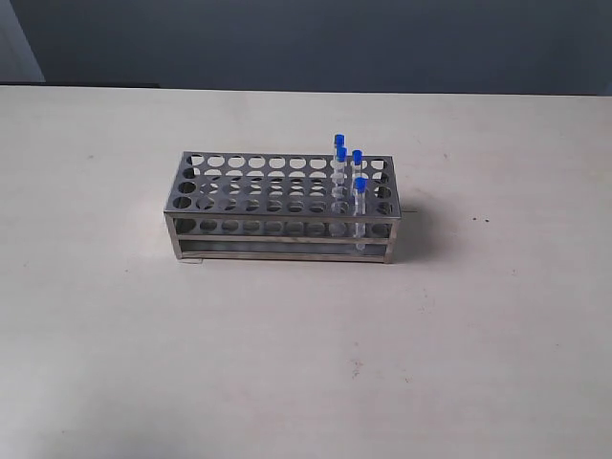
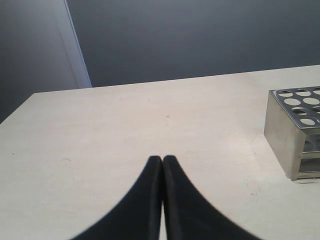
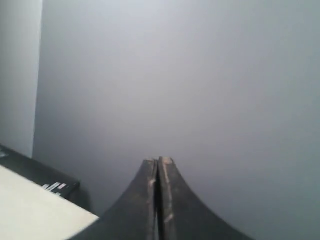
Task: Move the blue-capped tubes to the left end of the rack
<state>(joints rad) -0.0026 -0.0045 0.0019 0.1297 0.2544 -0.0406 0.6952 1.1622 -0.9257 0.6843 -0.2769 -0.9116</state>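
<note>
The blue-capped tubes (image 1: 341, 161) stand upright in holes at the right end of the rack (image 1: 277, 251). 3 of them cluster toward the far rows and 1 (image 1: 360, 206) stands alone in the near row. All 4 are thin and clear, each with a bright blue screw cap that pokes a little above the top plate. The rack is a silver metal frame with open sides and 4 rows of round holes. It sits on the pale tabletop (image 1: 287, 373) with every hole toward its left end empty.

I judge the tubes to be very light, stiff and smooth-walled, so they may slip or tip under a loose pinch. If they are glass, they may crack under a hard one. The cap is clear of the plate, and it looks like the place to grip. A straight upward lift should keep the tube from binding in its hole.

The left jaws are pressed together with nothing between them, hanging over bare tabletop well apart from the rack's left end (image 2: 284, 136). The right jaws are likewise closed and empty, facing a grey wall. Neither arm shows in the exterior view, so I judge that no tube has been moved.
</note>
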